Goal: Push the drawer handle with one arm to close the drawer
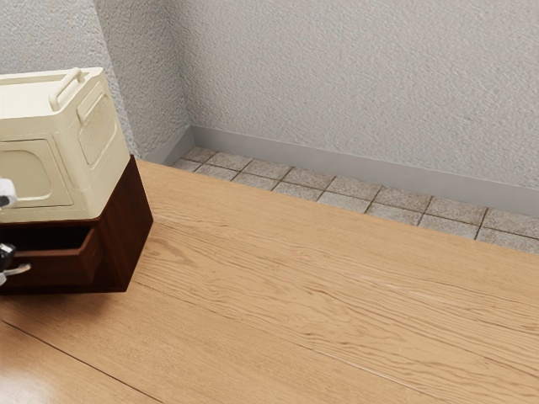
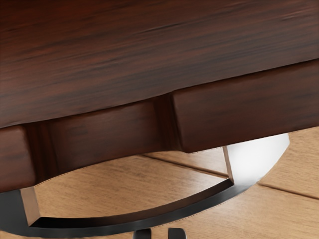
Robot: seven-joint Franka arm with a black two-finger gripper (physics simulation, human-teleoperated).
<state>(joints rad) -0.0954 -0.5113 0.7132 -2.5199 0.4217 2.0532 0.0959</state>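
fingers [image 2: 159, 234], slightly parted, face the handle [image 2: 256, 154], likely to shove shut the drawer [image 1: 50, 269] at the exterior view's half-past eight.

Cut off at left edge of exterior view: cream box [image 1: 34, 172], dark cabinet [image 1: 130, 227], drawer [image 1: 59, 269], white arm [image 1: 7, 193] cropped to sliver. Gripper [image 1: 6, 255] mostly beyond same edge, partly masking silver handle [image 1: 18, 270]. Drawer floor lost in shadow. Table [image 1: 295, 295] cropped lower right. In wrist view, handle clipped at left.
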